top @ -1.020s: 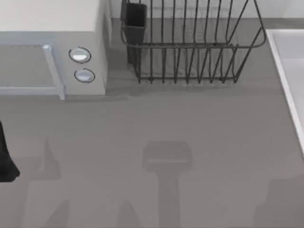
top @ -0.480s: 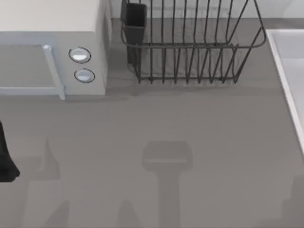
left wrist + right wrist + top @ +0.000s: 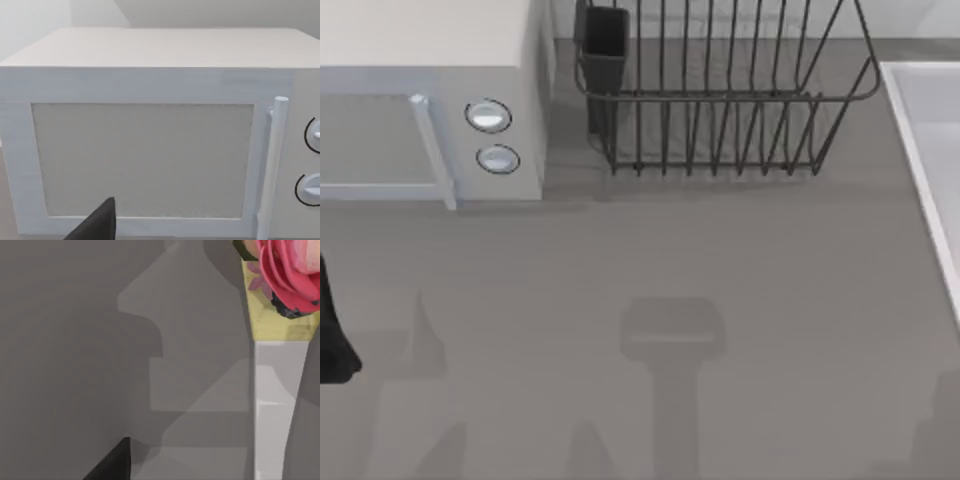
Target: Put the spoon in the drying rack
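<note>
At the table's far edge stands the drying rack (image 3: 720,95), well apart from the left tool (image 3: 332,335), whose opening I cannot tell.

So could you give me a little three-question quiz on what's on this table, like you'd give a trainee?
1. True or false: the drying rack stands at the top view's right of the microwave.
2. How many round knobs does the microwave's front carry?
3. Where on the rack is the dark utensil cup? A) the corner nearest the microwave B) the corner farthest from it C) the middle

Key: 1 true; 2 two; 3 A.
</note>
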Controlling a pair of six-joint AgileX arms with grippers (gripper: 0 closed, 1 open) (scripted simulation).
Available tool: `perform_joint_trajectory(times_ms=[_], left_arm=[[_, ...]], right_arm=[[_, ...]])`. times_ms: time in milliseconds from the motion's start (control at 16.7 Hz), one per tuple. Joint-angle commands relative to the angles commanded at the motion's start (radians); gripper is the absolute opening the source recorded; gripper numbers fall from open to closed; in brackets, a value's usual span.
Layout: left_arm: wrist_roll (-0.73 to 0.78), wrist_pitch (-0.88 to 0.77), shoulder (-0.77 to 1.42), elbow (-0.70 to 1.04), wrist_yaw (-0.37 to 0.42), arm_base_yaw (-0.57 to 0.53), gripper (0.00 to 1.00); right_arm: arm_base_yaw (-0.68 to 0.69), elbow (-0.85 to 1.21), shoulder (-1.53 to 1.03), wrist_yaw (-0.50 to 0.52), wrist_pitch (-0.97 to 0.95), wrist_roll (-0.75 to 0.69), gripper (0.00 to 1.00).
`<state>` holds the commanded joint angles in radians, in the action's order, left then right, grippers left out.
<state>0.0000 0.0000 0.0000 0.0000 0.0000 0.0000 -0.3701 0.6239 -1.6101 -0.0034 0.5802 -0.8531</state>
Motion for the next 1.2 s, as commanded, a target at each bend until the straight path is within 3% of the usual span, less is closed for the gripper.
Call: perform_joint_trajectory(times_ms=[480, 960, 1020, 1200], left_arm=[[0.000, 0.000, 0.000, 0.000, 0.000, 0.000, 1.00], [0.000, 0.000, 0.000, 0.000, 0.000, 0.000, 1.00], [0.000, 0.000, 0.000, 0.000, 0.000, 0.000, 1.00], [0.000, 0.000, 0.000, 0.000, 0.000, 0.000, 1.00]], right_arm=[[0.000, 0.000, 0.000, 0.000, 0.000, 0.000, 0.02], [0.000, 0.000, 0.000, 0.000, 0.000, 0.000, 0.00], [-0.001, 0.040, 0.070, -0.016, 0.097, 0.016, 0.00], [-0.003, 0.076, 0.073, -0.016, 0.134, 0.012, 0.00]])
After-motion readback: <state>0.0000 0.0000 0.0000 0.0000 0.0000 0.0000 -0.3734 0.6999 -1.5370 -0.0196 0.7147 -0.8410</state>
